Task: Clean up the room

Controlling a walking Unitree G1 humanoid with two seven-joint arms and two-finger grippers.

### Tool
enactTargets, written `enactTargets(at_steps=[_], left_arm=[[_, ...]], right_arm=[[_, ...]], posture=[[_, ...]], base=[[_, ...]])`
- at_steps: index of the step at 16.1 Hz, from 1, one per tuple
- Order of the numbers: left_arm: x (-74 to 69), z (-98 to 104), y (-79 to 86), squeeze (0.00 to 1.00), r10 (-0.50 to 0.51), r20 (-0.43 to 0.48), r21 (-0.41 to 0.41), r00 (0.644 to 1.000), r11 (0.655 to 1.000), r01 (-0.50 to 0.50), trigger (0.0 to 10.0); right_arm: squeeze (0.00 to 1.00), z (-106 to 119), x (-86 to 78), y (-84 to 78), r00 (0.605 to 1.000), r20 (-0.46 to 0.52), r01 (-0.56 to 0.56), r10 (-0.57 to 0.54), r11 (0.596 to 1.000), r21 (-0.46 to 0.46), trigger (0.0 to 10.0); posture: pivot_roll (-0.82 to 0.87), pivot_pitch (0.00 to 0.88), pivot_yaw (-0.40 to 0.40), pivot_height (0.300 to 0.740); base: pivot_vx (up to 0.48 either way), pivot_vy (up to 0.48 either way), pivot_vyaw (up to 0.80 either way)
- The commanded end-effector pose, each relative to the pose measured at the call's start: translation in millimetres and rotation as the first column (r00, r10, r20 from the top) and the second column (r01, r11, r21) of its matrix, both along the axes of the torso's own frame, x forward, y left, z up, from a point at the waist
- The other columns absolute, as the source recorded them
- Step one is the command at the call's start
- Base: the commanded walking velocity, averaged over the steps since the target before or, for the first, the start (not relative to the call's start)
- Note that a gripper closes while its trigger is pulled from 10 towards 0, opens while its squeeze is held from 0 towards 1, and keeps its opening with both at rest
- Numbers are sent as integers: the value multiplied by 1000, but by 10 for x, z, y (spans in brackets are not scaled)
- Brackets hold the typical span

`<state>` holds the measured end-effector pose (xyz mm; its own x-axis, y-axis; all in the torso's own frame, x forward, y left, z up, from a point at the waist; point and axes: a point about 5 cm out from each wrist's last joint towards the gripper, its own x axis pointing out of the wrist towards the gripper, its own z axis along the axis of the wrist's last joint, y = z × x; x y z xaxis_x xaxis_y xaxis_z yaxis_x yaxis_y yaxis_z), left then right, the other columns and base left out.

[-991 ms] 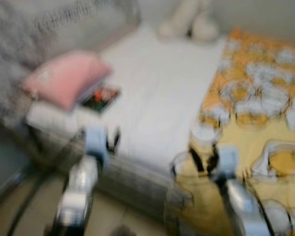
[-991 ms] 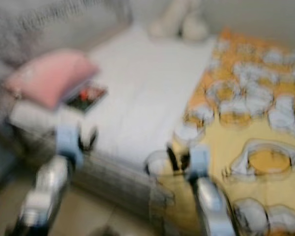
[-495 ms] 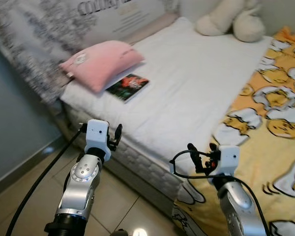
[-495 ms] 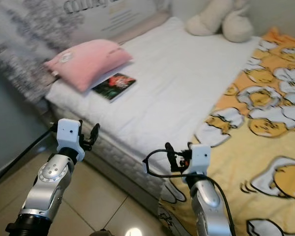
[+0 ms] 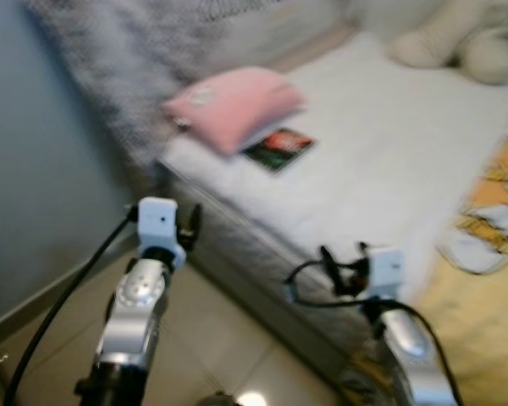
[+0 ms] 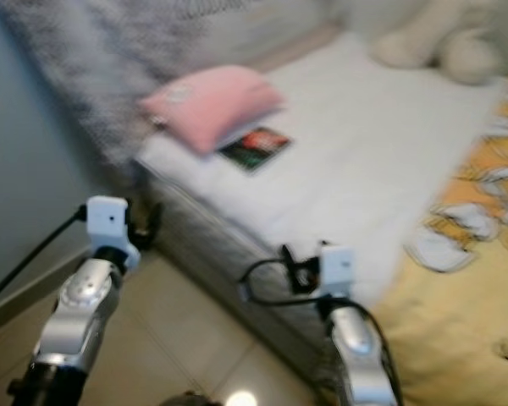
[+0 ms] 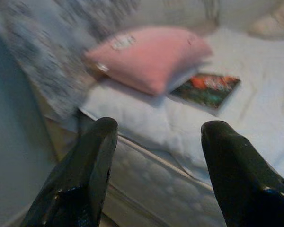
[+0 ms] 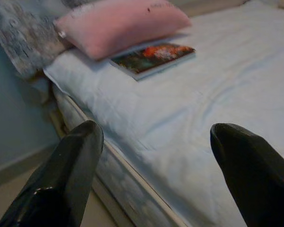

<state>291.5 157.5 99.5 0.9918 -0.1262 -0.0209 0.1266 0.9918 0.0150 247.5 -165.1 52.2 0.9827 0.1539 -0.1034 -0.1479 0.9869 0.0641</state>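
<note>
A pink pillow (image 5: 237, 103) lies near the head of a bed with a white sheet (image 5: 381, 161). Beside it, partly under its edge, is a book with a dark, red-spotted cover (image 5: 278, 147). The pillow (image 7: 149, 54) and book (image 7: 206, 90) also show in the left wrist view, and the book (image 8: 151, 56) in the right wrist view. My left gripper (image 5: 186, 227) is held open before the bed's near corner, over the floor. My right gripper (image 5: 343, 262) is open too, in front of the mattress edge. Neither holds anything.
A cream plush toy (image 5: 449, 42) sits at the far end of the bed. A yellow patterned blanket (image 5: 483, 288) covers the bed's right side. A grey-blue wall (image 5: 42, 169) stands at left, with tiled floor (image 5: 220, 338) beside the mattress side (image 5: 262, 262). A patterned headboard (image 5: 127, 51) is behind the pillow.
The whole picture has shifted right and blurred, so the camera has turned left; more wall and floor show. Both grippers stay open and raised as before.
</note>
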Motion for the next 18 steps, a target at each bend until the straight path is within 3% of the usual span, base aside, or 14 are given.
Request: enactTargets(at_steps=[1,2,3,4,5,6,7,9,10,15,16,18], left_arm=[[-89,75,10,0,-37,35,-9,999,999,38,10000],[-206,134,26,0,-86,43,10,995,996,85,10000],[-262,139,40,0,-100,38,17,994,995,100,10000],[-246,115,44,0,-89,29,15,996,996,89,10000],[-181,61,28,0,-66,5,1,998,998,66,10000],[-144,39,-7,0,-63,-8,-3,998,998,63,10000],[-152,27,-24,0,-66,-19,11,998,998,66,10000],[-168,-6,-3,0,-50,-49,19,998,999,51,10000],[-143,-1,21,0,-30,-55,49,998,998,33,10000],[-47,56,-57,0,-16,-32,124,999,992,19,10000],[-38,72,-11,0,29,-37,92,999,995,-25,10000],[-23,-86,130,0,155,-186,-45,970,985,-166,10000]], right_arm=[[0,176,4,-55,997,73,35,-36,999,18,10000],[0,258,-61,-70,995,93,21,-23,1000,21,10000],[0,195,-134,-119,998,56,19,-20,999,28,10000],[0,123,-159,-146,999,25,21,-22,999,25,10000],[0,13,-155,-173,998,-35,55,-52,996,71,10000],[0,43,-75,-145,995,-56,94,-86,982,162,10000],[0,175,3,-72,998,-10,58,-57,986,158,10000],[0,218,10,-25,1000,15,21,-23,994,110,10000],[0,100,-73,16,1000,-12,-21,21,998,53,10000],[0,57,-70,48,999,-34,-34,36,997,70,10000],[0,30,-99,81,997,-32,-73,74,997,21,10000],[0,-15,-100,72,995,-71,-73,75,997,31,10000]], posture=[[44,0,19,740],[41,0,18,740],[54,0,12,740],[55,0,14,740],[50,0,18,740],[45,0,24,740],[45,0,24,740],[46,0,25,740],[50,0,26,740],[48,0,34,740],[45,0,34,740],[45,0,33,740]], base=[[0,-375,594],[0,-465,575],[0,-465,563],[0,-465,563],[0,-469,556],[0,-469,531],[0,0,531],[0,0,538],[0,0,531],[0,0,529],[368,307,525],[315,362,534]])
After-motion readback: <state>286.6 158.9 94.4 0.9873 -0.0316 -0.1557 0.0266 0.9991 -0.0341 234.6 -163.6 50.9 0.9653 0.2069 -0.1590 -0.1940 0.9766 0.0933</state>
